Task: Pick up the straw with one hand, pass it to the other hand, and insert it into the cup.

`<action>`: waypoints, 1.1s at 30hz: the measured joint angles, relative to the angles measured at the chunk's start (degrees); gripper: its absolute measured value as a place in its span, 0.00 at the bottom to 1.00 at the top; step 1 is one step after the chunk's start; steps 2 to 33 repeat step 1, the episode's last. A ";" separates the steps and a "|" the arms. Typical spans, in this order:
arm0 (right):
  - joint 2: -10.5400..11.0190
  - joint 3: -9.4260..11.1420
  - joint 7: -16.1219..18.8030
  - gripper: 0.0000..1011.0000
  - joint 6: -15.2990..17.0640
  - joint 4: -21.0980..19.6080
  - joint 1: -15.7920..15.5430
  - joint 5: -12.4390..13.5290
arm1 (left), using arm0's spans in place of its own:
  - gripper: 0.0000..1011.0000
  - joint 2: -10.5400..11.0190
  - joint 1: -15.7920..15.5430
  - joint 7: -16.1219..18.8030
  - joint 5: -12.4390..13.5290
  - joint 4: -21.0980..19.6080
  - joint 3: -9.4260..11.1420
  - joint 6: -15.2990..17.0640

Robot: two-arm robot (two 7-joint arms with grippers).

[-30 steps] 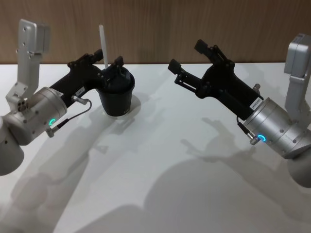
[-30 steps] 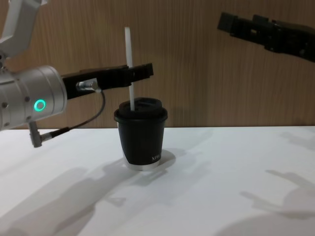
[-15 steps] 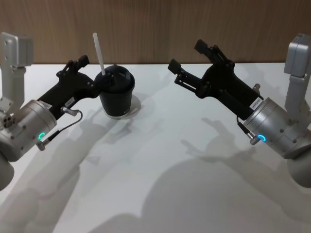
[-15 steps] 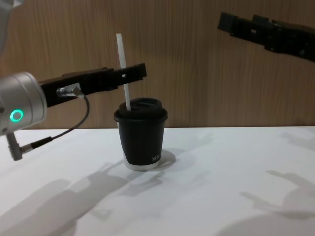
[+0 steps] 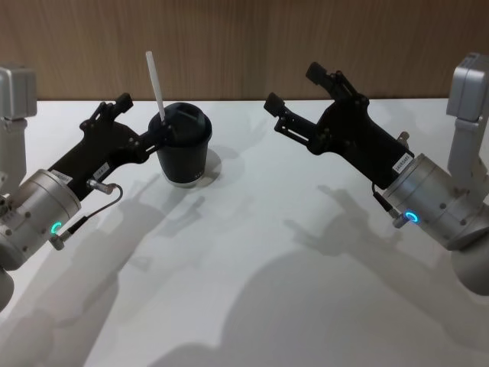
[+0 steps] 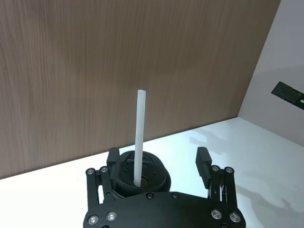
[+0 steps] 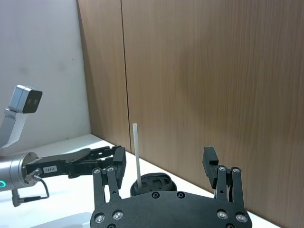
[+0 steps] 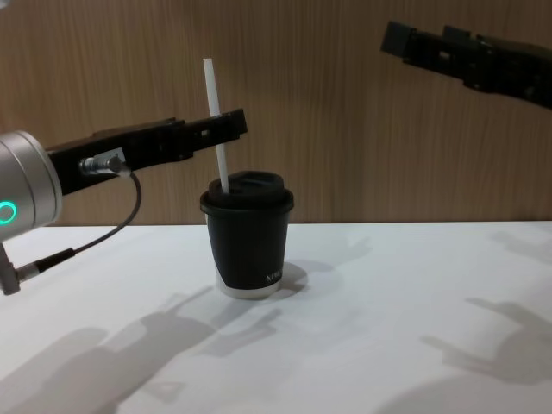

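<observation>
The white straw [image 5: 156, 82] is standing in the black lidded cup [image 5: 184, 147], leaning between the left gripper's [image 5: 143, 122] wide-open, empty jaws. The right gripper [image 5: 294, 98] is hovering far right, spread open, empty.

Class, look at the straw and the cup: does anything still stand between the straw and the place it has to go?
Nothing visible does. The straw already stands in the lid of the cup, leaning a little. The left gripper is open beside it; the right gripper is open, held high and apart.
</observation>
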 joint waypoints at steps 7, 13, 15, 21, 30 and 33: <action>0.00 0.00 0.00 0.99 0.00 0.00 0.00 0.00 | 0.99 0.01 0.08 0.00 -0.02 -0.09 -0.04 -0.03; 0.00 0.00 0.00 0.99 0.00 0.00 0.00 0.00 | 0.99 0.01 0.08 0.00 -0.02 -0.09 -0.04 -0.03; 0.00 0.00 0.00 0.99 0.00 0.00 0.00 0.00 | 0.99 0.01 0.08 0.00 -0.02 -0.09 -0.04 -0.03; 0.00 0.00 0.00 0.99 0.00 0.00 0.00 0.00 | 0.99 0.01 0.08 0.00 -0.02 -0.09 -0.04 -0.03; 0.00 0.00 0.00 0.99 0.00 0.00 0.00 0.00 | 0.99 0.01 0.08 0.00 -0.02 -0.09 -0.04 -0.03; 0.00 0.00 0.00 0.99 0.00 0.00 0.00 0.00 | 0.99 0.01 0.08 0.00 -0.02 -0.09 -0.04 -0.03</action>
